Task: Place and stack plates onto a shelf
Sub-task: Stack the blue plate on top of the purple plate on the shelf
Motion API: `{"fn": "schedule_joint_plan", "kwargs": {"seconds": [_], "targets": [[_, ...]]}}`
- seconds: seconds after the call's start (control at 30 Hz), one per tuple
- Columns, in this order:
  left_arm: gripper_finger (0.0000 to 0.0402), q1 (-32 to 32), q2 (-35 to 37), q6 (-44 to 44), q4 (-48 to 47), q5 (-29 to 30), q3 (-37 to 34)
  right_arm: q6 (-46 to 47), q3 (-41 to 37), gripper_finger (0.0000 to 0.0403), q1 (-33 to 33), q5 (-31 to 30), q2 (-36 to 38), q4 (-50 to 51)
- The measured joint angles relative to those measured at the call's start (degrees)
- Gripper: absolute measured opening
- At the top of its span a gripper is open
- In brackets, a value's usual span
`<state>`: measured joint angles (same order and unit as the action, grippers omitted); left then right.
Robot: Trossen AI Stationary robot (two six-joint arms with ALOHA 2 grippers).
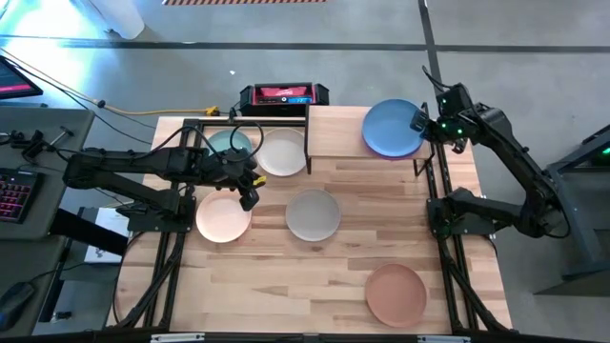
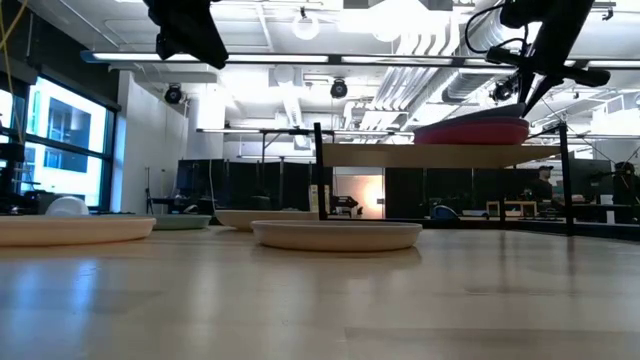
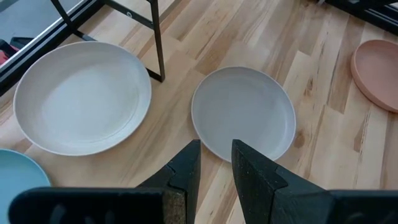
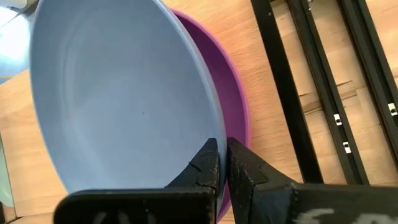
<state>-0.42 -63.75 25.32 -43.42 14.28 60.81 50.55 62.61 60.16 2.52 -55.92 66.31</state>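
On the shelf (image 1: pixel 334 129) at the table's far edge, a blue plate (image 1: pixel 389 127) lies on a purple plate (image 4: pixel 233 93). My right gripper (image 4: pixel 222 146) is shut on the blue plate's right edge. My left gripper (image 3: pixel 216 148) hangs open above the table, holding nothing, between the peach-pink plate (image 1: pixel 224 217) and the grey plate (image 3: pixel 244 112). Teal (image 1: pixel 229 145), cream-white (image 3: pixel 81 96) and terracotta (image 1: pixel 396 293) plates lie flat on the tabletop. My right gripper pinches the blue plate's rim (image 4: pixel 208 134) between its two fingers, on the side toward the table's right edge. The fingers slant down from above and from the right. The plate lies over the purple one; I cannot tell whether the held edge is raised.
The shelf's black legs (image 3: pixel 155 43) stand beside the cream-white plate. The left half of the shelf board (image 1: pixel 329 133) is bare wood. A black and red device (image 1: pixel 283 95) sits beyond the table's far edge. Bare tabletop (image 1: pixel 286 286) lies toward the near edge.
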Motion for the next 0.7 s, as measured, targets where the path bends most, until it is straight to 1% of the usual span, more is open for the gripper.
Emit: {"fn": "schedule_joint_plan", "kwargs": {"seconds": [0.3, 0.37, 0.47, 0.7], "targets": [[0.0078, 0.01, 0.0, 0.0, 0.0, 0.0, -0.01, -0.43, 0.0, 0.0002, 0.22, 0.07, 0.0, -0.74], [0.0078, 0.01, 0.0, 0.0, 0.0, 0.0, -0.01, -0.17, 0.0, 0.0011, 0.21, 0.19, 0.0, -0.82], [0.0078, 0.0, 0.0, 0.0, 0.01, 0.0, -0.01, -0.09, 0.0, 0.0043, 0.22, 0.33, 0.0, -0.82], [0.0078, 0.01, 0.0, 0.0, 0.0, 0.0, -0.01, -2.27, 0.0, 0.0148, 0.22, 0.33, 0.0, -0.99]]}}
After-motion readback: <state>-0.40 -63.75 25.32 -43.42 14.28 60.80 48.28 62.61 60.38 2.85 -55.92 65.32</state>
